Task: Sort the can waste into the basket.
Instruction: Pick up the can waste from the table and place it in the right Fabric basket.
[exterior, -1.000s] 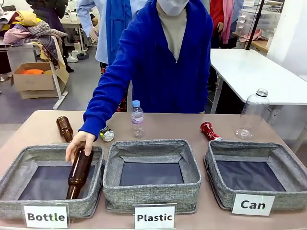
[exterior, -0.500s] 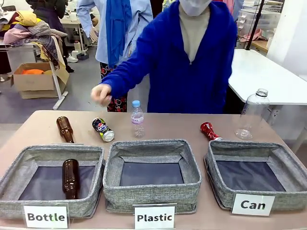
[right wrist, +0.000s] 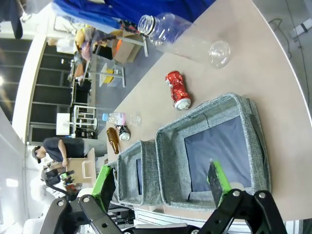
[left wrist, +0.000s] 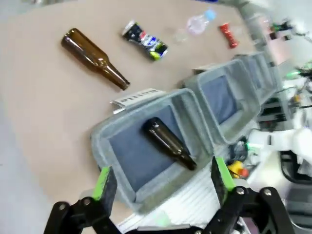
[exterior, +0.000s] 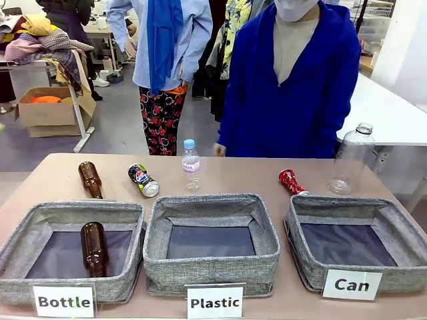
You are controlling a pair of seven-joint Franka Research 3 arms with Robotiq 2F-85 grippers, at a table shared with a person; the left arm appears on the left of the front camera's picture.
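Grey woven fabric, three bins in a row along the near edge of the tan table (exterior: 233, 175): Bottle basket (exterior: 17, 257) at 9 o'clock, Plastic basket (exterior: 160, 273) in the middle, Can basket (exterior: 400, 279) at 3 o'clock w/ its white card on the front wall. The red can (exterior: 291, 182), crushed, lies on the table at abt 11 o'clock from the Can basket, right by the far left corner of its rim; can't tell if it touches. The dark blue can (exterior: 143, 180) lies on its side well apart from that one, at abt 11 o'clock from the Plastic basket, silver end turned toward 5 o'clock. Btwn the two cans stands a small clear bottle (exterior: 191, 165) w/ a blue cap, upright; a big clear bottle (exterior: 351, 159), open-necked, stands at abt 2 o'clock from the red can. A brown bottle (exterior: 90, 179) lies on the table at 9 o'clock of the dark blue can, and a second brown bottle (exterior: 93, 248) lies inside the Bottle basket. A person in a blue top (exterior: 293, 87) stands at the far side, 12 o'clock. In the left wrist view the left gripper (left wrist: 162, 178) has its green-padded fingers spread wide w/ nothing btwn them, the Bottle basket showing beyond. In the right wrist view the right gripper (right wrist: 161, 178) is spread just as wide, holding nothing, the Can basket beyond its fingers and the red can past that at 12 o'clock
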